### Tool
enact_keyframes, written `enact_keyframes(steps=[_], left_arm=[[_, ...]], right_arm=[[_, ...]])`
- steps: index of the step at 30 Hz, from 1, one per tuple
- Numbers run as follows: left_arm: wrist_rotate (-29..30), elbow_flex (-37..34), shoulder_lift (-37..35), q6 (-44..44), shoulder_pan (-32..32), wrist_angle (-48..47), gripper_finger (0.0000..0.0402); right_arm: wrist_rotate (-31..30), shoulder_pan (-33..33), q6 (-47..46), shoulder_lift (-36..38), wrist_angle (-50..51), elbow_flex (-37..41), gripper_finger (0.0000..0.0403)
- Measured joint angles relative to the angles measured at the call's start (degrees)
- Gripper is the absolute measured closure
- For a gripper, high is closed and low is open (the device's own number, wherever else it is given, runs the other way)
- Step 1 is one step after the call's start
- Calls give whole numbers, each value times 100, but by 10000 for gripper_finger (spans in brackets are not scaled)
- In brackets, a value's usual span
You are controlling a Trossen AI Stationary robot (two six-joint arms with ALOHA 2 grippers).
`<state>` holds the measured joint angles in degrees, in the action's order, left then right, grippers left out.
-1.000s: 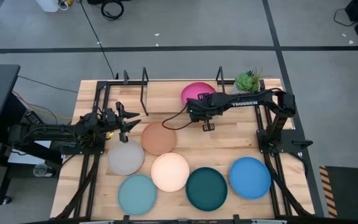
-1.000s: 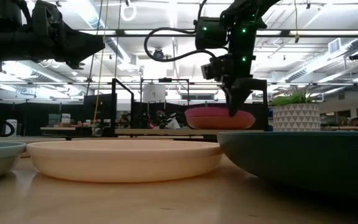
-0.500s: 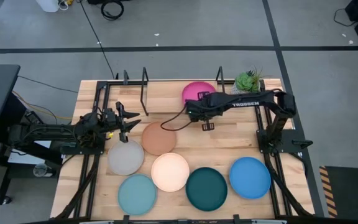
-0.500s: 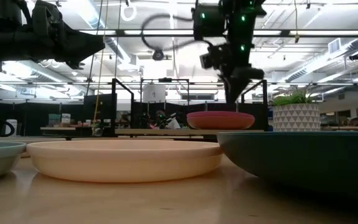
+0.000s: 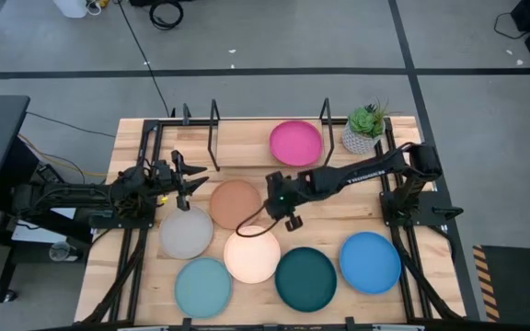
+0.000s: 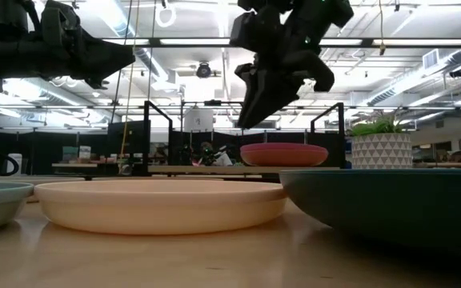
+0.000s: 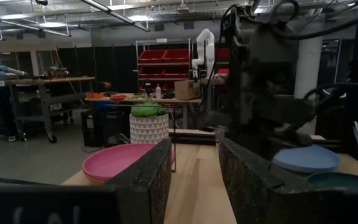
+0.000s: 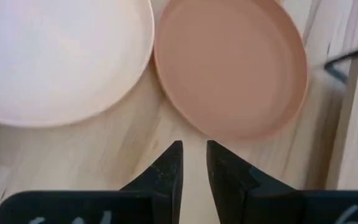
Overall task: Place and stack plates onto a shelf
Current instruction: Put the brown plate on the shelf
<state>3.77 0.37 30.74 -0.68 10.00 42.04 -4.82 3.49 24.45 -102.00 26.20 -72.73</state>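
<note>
Seven plates lay on the wooden bench; the magenta plate sat in the black wire shelf, beside a potted plant. Right hand, fingers nearly together and empty, hovered just right of the tan plate. Left hand waited, spread, left of that plate.

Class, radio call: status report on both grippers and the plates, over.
Right gripper empty, nearly closed, above table beside tan plate. Left gripper open, waiting at left. Magenta plate on shelf. Nothing blocking.
</note>
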Motion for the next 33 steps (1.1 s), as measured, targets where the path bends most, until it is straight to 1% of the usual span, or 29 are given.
enact_keyframes(steps=[2,7,10,12,15,18,23,29,33], left_arm=[[0,-1,0,-2,0,1,260],[2,1,0,-8,0,11,260],[1,0,-2,-6,0,24,260],[2,-1,0,-5,0,25,260],[2,-1,-2,-3,0,42,260],[2,-1,-2,-1,0,-6,260],[2,1,-2,-6,0,-33,260],[2,1,-2,-1,0,-67,260],[1,1,-2,-1,0,-73,260]], right_arm=[[-2,37,19,-2,-260,131,324],[41,10,18,-2,-495,160,324],[302,-43,18,-43,-719,159,324],[375,-71,27,-216,-850,98,324],[433,-106,353,-713,-725,-177,324],[235,-103,918,-1194,-286,-608,324],[162,-107,1486,-1711,184,-1175,324],[141,-106,2150,-2061,404,-1340,324],[37,-103,2231,-2133,280,-1357,325]])
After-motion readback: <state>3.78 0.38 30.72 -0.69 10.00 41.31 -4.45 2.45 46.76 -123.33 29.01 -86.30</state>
